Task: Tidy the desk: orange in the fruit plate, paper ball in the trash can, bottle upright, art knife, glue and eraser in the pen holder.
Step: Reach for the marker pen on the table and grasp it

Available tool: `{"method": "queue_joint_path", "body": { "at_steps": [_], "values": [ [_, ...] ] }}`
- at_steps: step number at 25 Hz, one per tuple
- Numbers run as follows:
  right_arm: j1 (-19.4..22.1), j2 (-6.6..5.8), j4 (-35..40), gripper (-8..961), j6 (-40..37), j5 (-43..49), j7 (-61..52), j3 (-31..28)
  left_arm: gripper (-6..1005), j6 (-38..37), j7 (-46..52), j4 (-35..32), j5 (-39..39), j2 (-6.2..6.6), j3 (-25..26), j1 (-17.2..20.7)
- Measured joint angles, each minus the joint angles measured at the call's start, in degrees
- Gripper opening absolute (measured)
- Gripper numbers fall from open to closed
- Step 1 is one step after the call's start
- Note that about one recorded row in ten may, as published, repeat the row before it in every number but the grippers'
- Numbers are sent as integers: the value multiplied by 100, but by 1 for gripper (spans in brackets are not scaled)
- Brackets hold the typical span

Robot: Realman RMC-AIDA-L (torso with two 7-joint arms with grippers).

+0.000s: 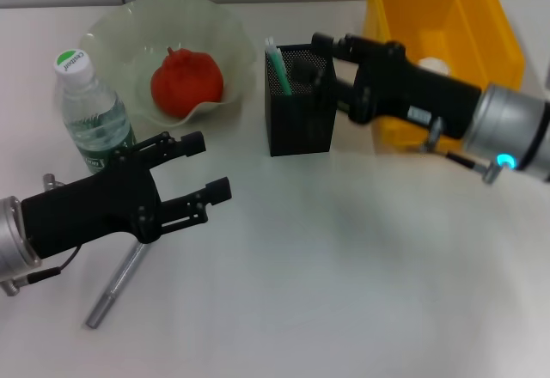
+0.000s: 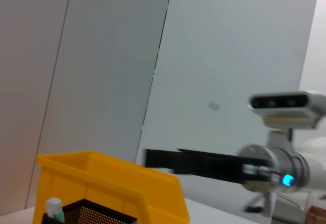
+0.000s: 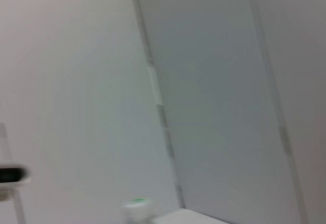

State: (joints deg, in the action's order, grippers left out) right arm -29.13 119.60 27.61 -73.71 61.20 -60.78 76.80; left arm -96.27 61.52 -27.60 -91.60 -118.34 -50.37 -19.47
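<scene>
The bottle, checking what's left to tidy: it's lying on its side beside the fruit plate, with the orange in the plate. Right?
Not quite. The head view shows the bottle standing upright, cap up, beside the fruit plate. The orange is indeed in the plate.

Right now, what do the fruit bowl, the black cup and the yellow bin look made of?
Fruit bowl: translucent pale-green glass or plastic, glossy; the table shows through its wavy rim.
Black cup: metal mesh by the look, matte; fine holes visible in its walls.
Yellow bin: moulded plastic, smooth with a slight sheen, opaque and evenly coloured.
</scene>
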Motion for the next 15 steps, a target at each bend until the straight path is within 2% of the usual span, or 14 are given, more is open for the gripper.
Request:
{"method": "queue_joint_path", "body": {
  "at_steps": [8,15],
  "values": [
    [237,-33,-478,524,-1223,265,885,116,769,-182,72,-61,3,78,162,118],
    [591,-24,-326,536,-1499,1031,918,104,769,-386,79,-62,3,150,245,265]
  ]
}}
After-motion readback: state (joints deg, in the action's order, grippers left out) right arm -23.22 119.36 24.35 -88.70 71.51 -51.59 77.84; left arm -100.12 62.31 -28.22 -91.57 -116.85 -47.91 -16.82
